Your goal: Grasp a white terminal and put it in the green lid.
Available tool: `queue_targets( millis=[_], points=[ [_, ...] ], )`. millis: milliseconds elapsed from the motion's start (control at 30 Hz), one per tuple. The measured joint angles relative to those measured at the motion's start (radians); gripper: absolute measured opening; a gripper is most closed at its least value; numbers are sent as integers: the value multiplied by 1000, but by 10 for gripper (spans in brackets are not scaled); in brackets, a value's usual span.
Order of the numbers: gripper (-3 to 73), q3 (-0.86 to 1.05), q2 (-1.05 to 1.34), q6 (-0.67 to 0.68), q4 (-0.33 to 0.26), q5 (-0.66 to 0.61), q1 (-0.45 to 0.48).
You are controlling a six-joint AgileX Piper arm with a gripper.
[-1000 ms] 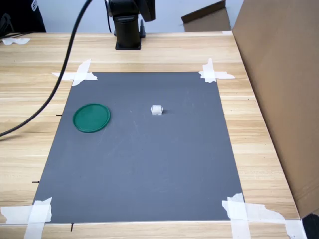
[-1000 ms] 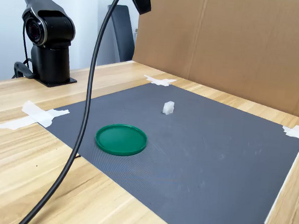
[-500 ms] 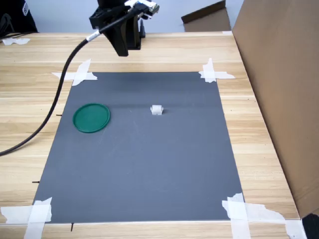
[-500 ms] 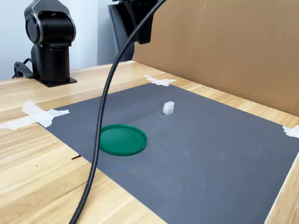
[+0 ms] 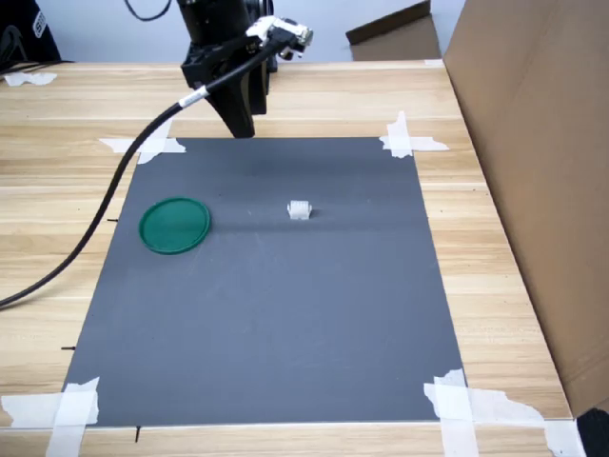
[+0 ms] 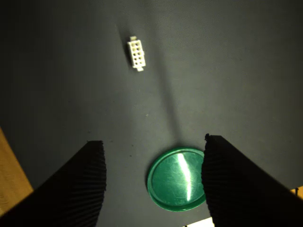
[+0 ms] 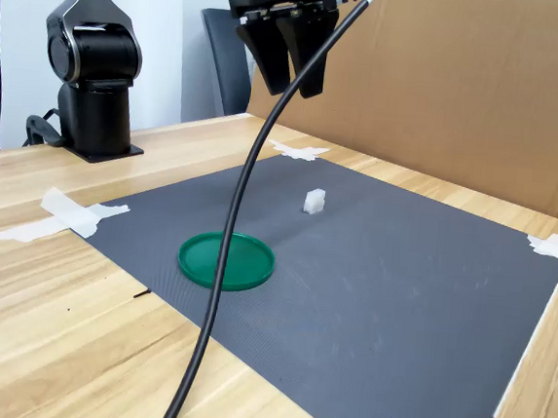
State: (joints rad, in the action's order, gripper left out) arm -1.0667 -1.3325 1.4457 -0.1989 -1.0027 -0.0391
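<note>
Nothing grasped yet, whole task left. My claw (image 6: 151, 184) is spread wide and empty, hanging high over the grey mat (image 5: 285, 324), touching nothing. Nearest in the wrist view, between my fingers (image 6: 78, 184), sits the green lid (image 6: 177, 178), empty, flat on the mat. Farther on lies the white terminal (image 6: 136, 53), alone, well apart from the lid. In the first exterior view the terminal sits to the lid's right, mid-mat. Left to do: descend, close on the terminal, carry it to the lid, release. Wooden tabletop (image 5: 76, 114) beyond.
</note>
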Motion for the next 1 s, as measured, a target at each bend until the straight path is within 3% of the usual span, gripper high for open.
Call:
queue_targets(
  millis=[33,133,267,567,667,1000],
  points=[
    [517,-7,-5,-18,10,-9,-12],
    [517,-73,-63,-198,123,-64,-152],
    [517,-78,-122,-246,192,-75,-233],
    [517,-78,-185,-234,206,-32,-296],
    [517,-77,-195,-285,215,-32,-346],
    [517,1,-196,-285,262,42,-354]
  ],
)
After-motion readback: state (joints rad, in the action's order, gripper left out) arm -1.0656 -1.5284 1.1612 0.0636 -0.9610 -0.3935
